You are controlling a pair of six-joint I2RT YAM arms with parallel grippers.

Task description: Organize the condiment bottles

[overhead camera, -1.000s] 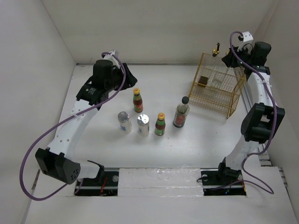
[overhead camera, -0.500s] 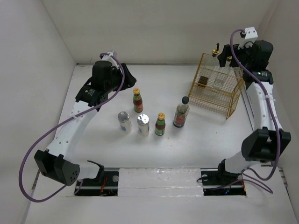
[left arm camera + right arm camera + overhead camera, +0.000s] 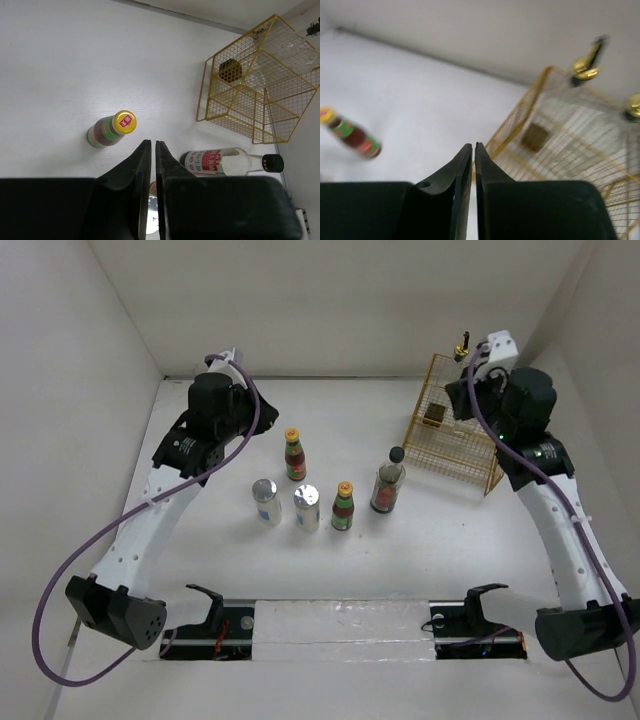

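I am seeing both hands clenched on nothing: the left hand (image 3: 150, 145) is hanging near a sauce bottle (image 3: 111, 129), the right hand (image 3: 473, 147) beside the basket's (image 3: 455, 455) top edge. Two glass bottles (image 3: 584, 65) are standing inside; five bottles (image 3: 307, 508) are standing in the middle of the table (image 3: 420, 560), well apart from its edges.

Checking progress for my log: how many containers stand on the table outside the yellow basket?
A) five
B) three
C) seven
A: outside the basket, the table holds the far sauce bottle, the near sauce bottle, the left shaker, the right shaker and the black-knobbed jar.
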